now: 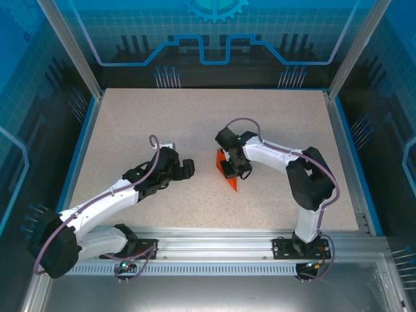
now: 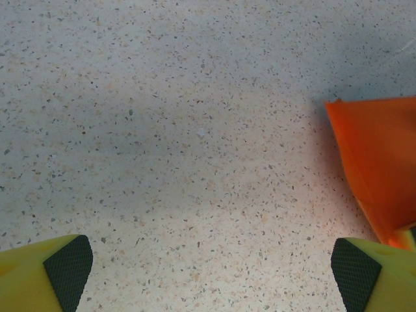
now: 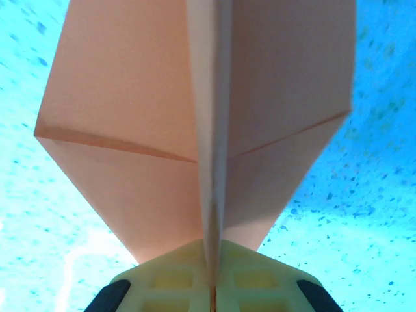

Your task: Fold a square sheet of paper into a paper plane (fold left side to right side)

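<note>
Top view: the paper (image 1: 231, 182) stands mid-table (image 1: 162, 117), clamped in the closed right gripper (image 1: 229, 170). The left gripper (image 1: 188, 168) is wide open and empty at its 9 o'clock.

Left wrist: the paper lies at 3 o'clock, near the right pad (image 2: 354, 265).

Right wrist: the jaws pinch the centre crease, with flaps at 10 and 2 o'clock. Squeezing squarely along that crease should sharpen it best.
</note>
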Robot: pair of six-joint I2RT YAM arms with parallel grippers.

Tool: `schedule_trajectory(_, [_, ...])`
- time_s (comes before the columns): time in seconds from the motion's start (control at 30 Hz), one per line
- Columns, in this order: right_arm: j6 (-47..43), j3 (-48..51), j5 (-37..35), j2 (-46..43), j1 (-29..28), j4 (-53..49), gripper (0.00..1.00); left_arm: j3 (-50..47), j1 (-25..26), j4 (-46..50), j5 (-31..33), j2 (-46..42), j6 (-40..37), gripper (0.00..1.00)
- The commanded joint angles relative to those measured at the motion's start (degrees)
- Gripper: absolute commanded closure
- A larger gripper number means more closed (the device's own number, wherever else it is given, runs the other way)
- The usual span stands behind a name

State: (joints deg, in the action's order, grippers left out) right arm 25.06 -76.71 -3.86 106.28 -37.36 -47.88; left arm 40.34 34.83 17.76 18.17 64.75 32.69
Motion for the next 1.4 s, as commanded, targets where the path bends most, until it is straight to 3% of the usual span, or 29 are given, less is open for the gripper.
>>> schedule_trajectory(0.0, [-1.47,-6.55,-1.83,0.77,3.61,-3.83,0.94,0.64,0.24,1.43,0.37,-1.99,-1.4,0.01])
schedule_trajectory(0.27, [1.54,-23.41,-3.23,12.95,11.02,-6.44,0.94,-1.36,0.26,0.86,0.35,-3.61,-0.52,0.01])
schedule_trajectory(0.53, [0.34,-39.7,-5.51,25.69,11.58,-13.02,0.94,-1.68,0.28,1.22,-1.06,-2.6,-1.33,0.02])
schedule_trajectory(1.13, [-0.66,-44.85,-6.65,32.77,11.05,-15.4,0.9,-1.24,0.25,0.78,-2.36,-0.91,-1.93,0.02])
schedule_trajectory(1.37, [-0.76,-45.43,-6.64,32.9,10.65,-16.01,0.83,-0.2,0.26,1.13,-2.88,0.05,-2.4,0.01])
